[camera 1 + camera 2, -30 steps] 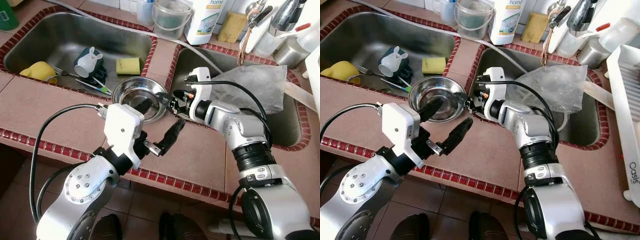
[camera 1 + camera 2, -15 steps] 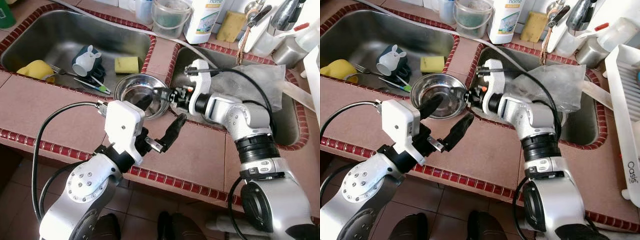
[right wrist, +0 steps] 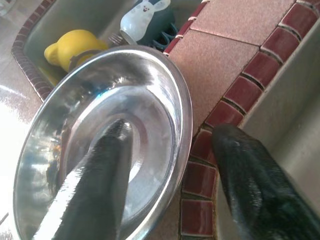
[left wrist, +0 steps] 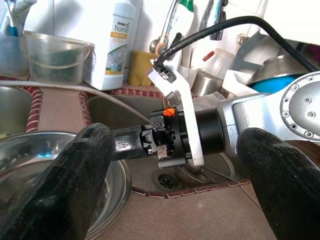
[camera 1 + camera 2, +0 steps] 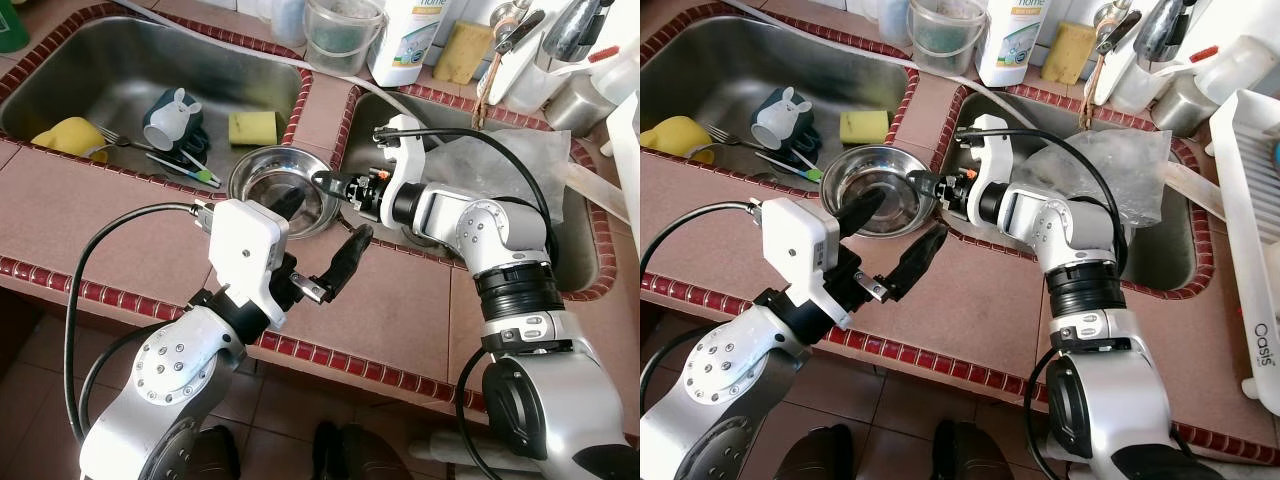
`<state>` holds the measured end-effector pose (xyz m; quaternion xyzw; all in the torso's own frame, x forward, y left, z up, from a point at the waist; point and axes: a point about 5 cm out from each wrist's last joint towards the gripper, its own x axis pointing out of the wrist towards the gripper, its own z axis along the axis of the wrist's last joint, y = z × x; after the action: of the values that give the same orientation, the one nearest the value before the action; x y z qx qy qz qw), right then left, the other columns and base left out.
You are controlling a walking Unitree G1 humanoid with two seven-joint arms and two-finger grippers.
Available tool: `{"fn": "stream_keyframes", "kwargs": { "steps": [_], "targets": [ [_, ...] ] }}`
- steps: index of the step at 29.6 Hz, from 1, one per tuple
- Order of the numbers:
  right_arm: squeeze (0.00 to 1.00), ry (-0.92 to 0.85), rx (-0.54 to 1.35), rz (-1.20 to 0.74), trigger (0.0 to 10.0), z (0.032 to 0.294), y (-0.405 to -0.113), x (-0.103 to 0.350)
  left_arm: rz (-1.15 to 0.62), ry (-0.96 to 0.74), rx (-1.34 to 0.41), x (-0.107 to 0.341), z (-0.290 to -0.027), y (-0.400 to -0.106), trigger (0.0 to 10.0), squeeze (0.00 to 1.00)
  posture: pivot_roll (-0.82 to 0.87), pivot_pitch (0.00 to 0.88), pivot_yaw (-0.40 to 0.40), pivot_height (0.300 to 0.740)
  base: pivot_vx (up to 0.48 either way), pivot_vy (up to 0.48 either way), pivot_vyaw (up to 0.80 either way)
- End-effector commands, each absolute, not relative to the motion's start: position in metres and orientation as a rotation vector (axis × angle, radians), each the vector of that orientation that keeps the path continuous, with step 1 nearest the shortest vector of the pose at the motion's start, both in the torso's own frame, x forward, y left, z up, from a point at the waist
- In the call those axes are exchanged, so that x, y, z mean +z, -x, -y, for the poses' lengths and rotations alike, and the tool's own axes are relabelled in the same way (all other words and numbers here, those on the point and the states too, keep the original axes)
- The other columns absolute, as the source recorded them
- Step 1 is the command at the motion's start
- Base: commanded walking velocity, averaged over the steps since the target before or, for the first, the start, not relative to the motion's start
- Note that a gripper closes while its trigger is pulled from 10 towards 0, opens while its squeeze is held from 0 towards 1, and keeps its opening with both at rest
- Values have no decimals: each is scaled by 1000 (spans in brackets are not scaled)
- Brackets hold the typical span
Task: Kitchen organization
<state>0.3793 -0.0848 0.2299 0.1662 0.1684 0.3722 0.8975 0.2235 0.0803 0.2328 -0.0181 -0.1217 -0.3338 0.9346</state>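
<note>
On the tiled ledge btwn the sinks, right gripper [image 3: 165,175] straddles the steel bowl [image 5: 283,190] rim w/ fingers wide, prob to lift it, left gripper [image 5: 318,235] spread wide nearby

Left gripper [image 5: 320,232] raised forward, fingers spread wide, right gripper [image 3: 165,165] reaching toward robot's left, fingers apart, wrist level.

Pinkish-brown tiled countertop [image 5: 60,215] with dark red tile edging, two inset stainless steel sink basins [image 5: 110,80], brown tiled floor [image 5: 30,370] below, bright even light.
</note>
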Motion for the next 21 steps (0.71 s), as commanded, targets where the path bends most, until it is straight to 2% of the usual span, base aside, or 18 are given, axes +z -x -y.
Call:
{"fn": "stream_keyframes", "kwargs": {
  "steps": [1,8,21],
  "targets": [
    [0,-337,753,-373,0,93,-378,223,255,45,-695,233,-76,-221,10000,0,-33,281,-189,711,0,0,0],
    [0,-334,751,-433,0,94,-374,209,253,52,-687,233,-76,-220,10000,0,-32,285,-192,711,0,0,0],
    [0,-340,745,-413,0,99,-375,210,255,61,-687,232,-75,-220,10000,0,-35,269,-191,711,0,0,0]
  ]
}}
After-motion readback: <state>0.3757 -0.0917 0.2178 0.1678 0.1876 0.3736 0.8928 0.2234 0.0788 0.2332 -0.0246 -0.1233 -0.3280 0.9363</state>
